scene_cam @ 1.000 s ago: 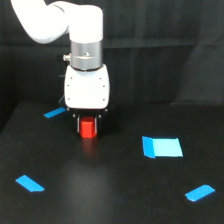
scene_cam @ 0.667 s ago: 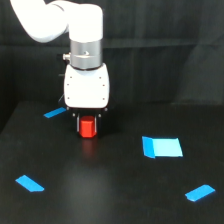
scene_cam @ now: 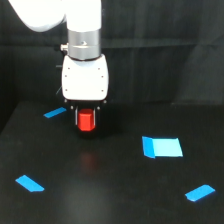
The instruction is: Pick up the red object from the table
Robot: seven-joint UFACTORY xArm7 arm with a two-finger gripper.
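The red block is clamped between the jaws of the white gripper and held clear above the black surface; a loose grip or sudden jolt could let it slip and drop.

Hangs straight down from a bulky white arm curving in from the upper part of the exterior view's left, through a grey metallic wrist collar into a boxy white head. Below that head, shows the claw with dark fingers pointing at the worktop, closed in on the red object from either side. Carries that block clear of the surface, a faint red reflection showing beneath it.
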